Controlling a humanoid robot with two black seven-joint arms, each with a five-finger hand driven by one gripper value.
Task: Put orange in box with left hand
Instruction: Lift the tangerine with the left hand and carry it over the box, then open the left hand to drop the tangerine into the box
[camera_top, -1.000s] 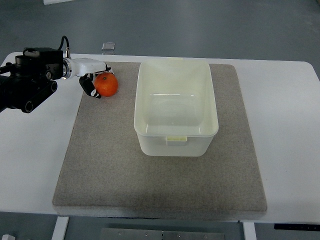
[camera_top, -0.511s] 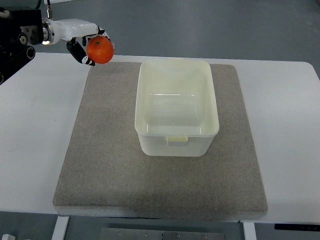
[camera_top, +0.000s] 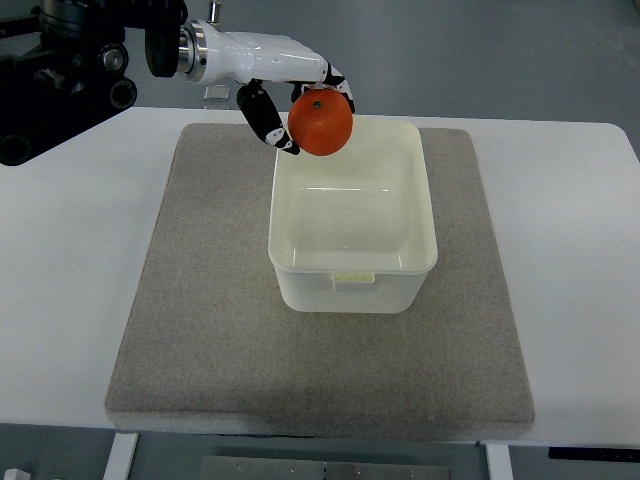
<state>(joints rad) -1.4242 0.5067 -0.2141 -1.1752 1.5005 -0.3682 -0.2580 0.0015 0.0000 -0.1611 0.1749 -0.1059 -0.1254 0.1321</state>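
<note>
I'm carrying the orange (camera_top: 321, 123); the drop is left.
Left hand (camera_top: 290, 95) fingers (camera_top: 262, 118) are wrapping it, box (camera_top: 353, 262) rim just below them.

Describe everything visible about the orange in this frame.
The orange is round, bright orange and slightly glossy, with a small dark stem dimple showing near its top. It is held in the left hand, whose white and black fingers curl around it. It appears lifted, over the far left corner of the empty pale box.
</note>
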